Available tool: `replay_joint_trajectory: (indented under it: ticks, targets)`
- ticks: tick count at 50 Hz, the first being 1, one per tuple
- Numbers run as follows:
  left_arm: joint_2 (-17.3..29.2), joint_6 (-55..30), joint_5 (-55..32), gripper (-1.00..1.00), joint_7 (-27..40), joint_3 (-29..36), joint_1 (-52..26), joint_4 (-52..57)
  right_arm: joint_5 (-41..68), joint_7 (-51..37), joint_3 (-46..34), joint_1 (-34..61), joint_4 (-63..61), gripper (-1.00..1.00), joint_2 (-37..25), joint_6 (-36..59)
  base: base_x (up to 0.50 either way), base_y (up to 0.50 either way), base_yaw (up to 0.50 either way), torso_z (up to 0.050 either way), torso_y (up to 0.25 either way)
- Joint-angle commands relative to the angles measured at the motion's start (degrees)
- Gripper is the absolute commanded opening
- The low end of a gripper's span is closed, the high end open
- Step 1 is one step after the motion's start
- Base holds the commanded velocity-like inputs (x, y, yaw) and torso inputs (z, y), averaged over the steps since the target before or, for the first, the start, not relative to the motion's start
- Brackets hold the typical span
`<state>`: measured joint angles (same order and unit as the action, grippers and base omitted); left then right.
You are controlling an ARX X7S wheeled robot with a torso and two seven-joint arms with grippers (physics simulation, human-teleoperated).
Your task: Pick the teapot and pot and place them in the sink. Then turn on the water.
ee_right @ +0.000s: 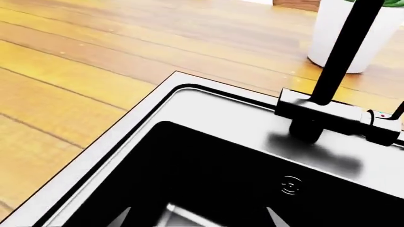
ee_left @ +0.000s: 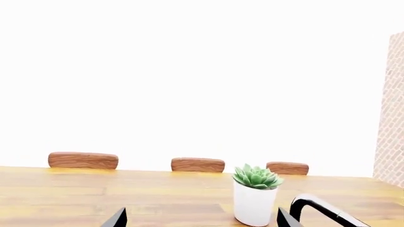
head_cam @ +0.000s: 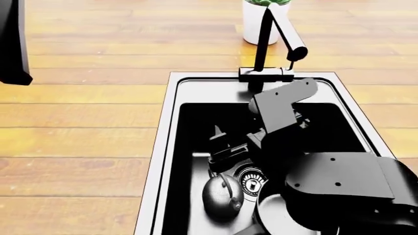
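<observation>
The small dark-grey teapot (head_cam: 222,197) stands in the black sink (head_cam: 164,147), beside the round drain (head_cam: 250,180). The pot (head_cam: 271,220) lies in the basin at the near right, mostly hidden under my right arm. My right gripper (head_cam: 220,145) hangs open and empty over the basin, above the teapot; its wrist view (ee_right: 197,218) shows both fingertips wide apart, facing the faucet base (ee_right: 328,113). My left gripper (ee_left: 202,220) is open, empty, high above the counter. No water shows at the black faucet's spout (head_cam: 297,51).
A white plant pot (head_cam: 258,22) with a succulent stands behind the faucet on the wooden counter (head_cam: 78,122). My left arm (head_cam: 10,44) hangs at the far left. Three wooden chair backs (ee_left: 197,164) line the counter's far edge. A brick wall (ee_left: 391,118) rises beside it.
</observation>
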<state>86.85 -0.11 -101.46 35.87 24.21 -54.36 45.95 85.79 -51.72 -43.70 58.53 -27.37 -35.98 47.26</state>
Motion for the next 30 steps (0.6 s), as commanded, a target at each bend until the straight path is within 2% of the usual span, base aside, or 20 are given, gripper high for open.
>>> replay_joint_trajectory:
  ticks: [1, 4, 18, 30]
  targets:
    - [-0.3, -0.8, -0.7, 1.0, 0.6, -0.8, -0.7, 0.0, 5.0, -4.4, 3.1, 3.9, -4.5, 1.0, -2.5, 1.0, 0.0, 0.0, 0.0, -0.013, 0.25]
    - [-0.5, -1.4, -1.0, 1.0, 0.8, -1.2, -1.1, -0.1, 5.0, -4.4, 3.1, 3.8, -4.5, 1.0, -2.6, 0.9, 0.0, 0.0, 0.0, -0.013, 0.25]
    - [-0.1, -0.4, -0.5, 1.0, 0.9, -1.6, -0.2, -0.1, 4.7, -4.3, 3.1, 1.3, -5.8, 1.0, -3.9, -0.1, 0.0, 0.0, 0.0, 0.0, 0.003]
    - [0.2, -0.2, -0.6, 1.0, 1.0, -2.2, 0.1, 0.1, 10.1, -9.0, 7.8, 0.5, -12.1, 1.0, -10.9, -2.7, 0.0, 0.0, 0.0, 0.0, 0.0]
